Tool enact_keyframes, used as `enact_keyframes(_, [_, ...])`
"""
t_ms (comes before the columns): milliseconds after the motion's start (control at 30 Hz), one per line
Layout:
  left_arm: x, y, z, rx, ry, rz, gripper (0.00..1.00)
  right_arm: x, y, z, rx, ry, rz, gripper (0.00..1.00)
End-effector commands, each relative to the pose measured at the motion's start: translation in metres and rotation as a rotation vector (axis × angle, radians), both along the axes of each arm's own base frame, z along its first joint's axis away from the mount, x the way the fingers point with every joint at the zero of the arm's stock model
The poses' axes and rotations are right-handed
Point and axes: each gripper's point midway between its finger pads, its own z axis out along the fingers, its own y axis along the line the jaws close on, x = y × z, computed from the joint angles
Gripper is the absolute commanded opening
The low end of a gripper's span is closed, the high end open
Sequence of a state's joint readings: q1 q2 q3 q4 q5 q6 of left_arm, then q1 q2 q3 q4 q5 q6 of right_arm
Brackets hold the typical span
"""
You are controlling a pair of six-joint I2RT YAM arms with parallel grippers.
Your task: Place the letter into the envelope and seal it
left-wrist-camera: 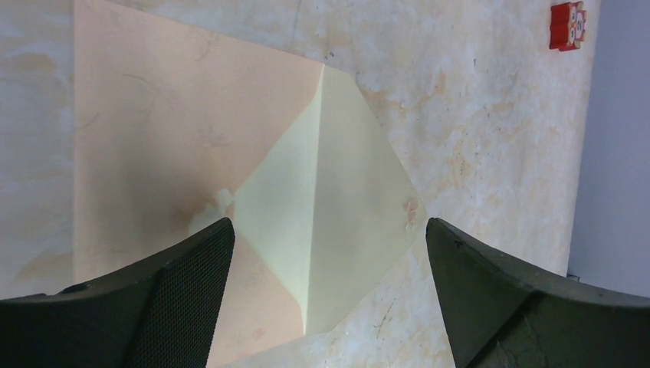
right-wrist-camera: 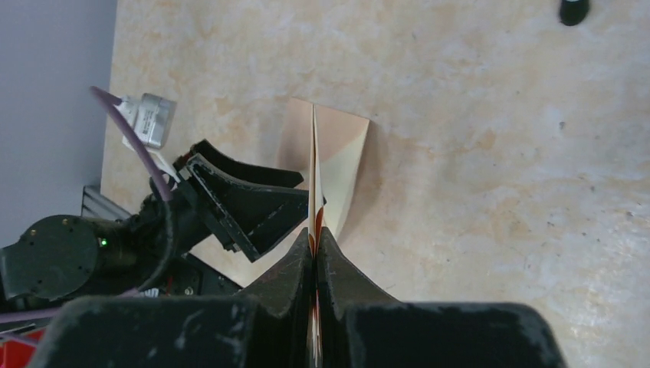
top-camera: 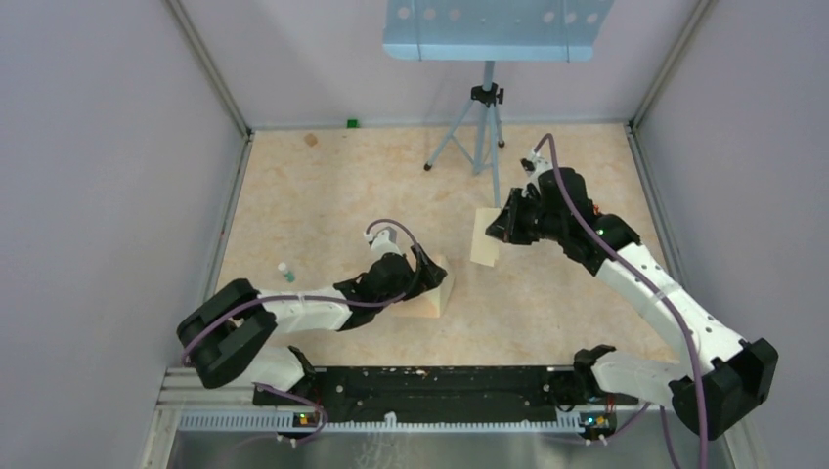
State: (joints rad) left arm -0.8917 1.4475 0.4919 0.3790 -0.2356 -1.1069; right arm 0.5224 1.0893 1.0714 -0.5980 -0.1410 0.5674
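One letter [top-camera: 484, 239], one envelope [left-wrist-camera: 153, 138].

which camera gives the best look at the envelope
The left wrist view: the pinkish-tan paper envelope fills the frame, its triangular flap folded open. The top view shows only a small corner beside the left gripper. The right wrist view shows part of it behind the cream sheet of paper held edge-on.

The left arm [top-camera: 293, 311] and right arm [top-camera: 635, 274] have smooth white shells between bulky matte-black joint housings, each trailed by a thin purple cable [top-camera: 572, 210]. The left claw [left-wrist-camera: 328, 230] has broad black fingers, one pad [left-wrist-camera: 192, 291] finely mesh-textured. The right claw [right-wrist-camera: 315, 234] is scuffed black plastic. A small green light [right-wrist-camera: 103, 242] glows on the left wrist.
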Motion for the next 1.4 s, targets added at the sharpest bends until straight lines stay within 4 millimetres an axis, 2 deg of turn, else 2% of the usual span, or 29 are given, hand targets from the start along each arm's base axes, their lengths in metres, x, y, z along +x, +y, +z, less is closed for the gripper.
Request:
enact_keyframes(0, [0.005,0.025,0.039,0.084,-0.101,0.035,0.99,0.005,0.033,0.017,0.101,-0.073,0.166,0.00])
enact_keyframes(67, [0.008,0.047,0.060,0.120,-0.172,0.087,0.99,0.004,0.044,0.012,0.131,-0.048,0.215,0.00])
enact_keyframes(133, [0.008,0.069,0.069,0.163,-0.228,0.122,0.99,0.001,0.055,0.005,0.167,-0.011,0.252,0.00])
enact_keyframes(200, [0.011,0.088,0.063,0.198,-0.228,0.129,0.99,0.000,0.064,-0.007,0.182,0.026,0.264,0.00])
enact_keyframes(300, [0.015,0.103,0.052,0.254,-0.218,0.096,0.99,0.000,0.077,-0.024,0.199,0.066,0.269,0.00])
enact_keyframes(400, [0.016,0.102,0.046,0.250,-0.228,0.031,0.95,0.002,0.086,-0.045,0.200,0.096,0.272,0.00])
enact_keyframes(500, [0.016,0.098,0.042,0.231,-0.222,-0.005,0.86,0.005,0.092,-0.067,0.195,0.129,0.277,0.00])
enact_keyframes(533, [0.016,0.099,0.039,0.235,-0.213,-0.006,0.83,0.006,0.092,-0.076,0.187,0.140,0.275,0.00])
enact_keyframes(633, [0.014,0.097,0.030,0.236,-0.189,-0.019,0.63,0.002,0.094,-0.099,0.174,0.185,0.298,0.00])
enact_keyframes(733, [0.011,0.093,0.020,0.241,-0.166,-0.049,0.53,-0.004,0.092,-0.120,0.157,0.234,0.306,0.00])
enact_keyframes(900, [0.005,0.086,0.006,0.247,-0.118,-0.105,0.51,-0.012,0.087,-0.140,0.130,0.283,0.301,0.00])
enact_keyframes(1033, [0.002,0.081,-0.004,0.238,-0.097,-0.132,0.44,-0.018,0.082,-0.153,0.111,0.319,0.293,0.00])
enact_keyframes(1367, [-0.004,0.086,-0.024,0.261,-0.036,-0.105,0.34,-0.022,0.075,-0.177,0.071,0.368,0.269,0.00])
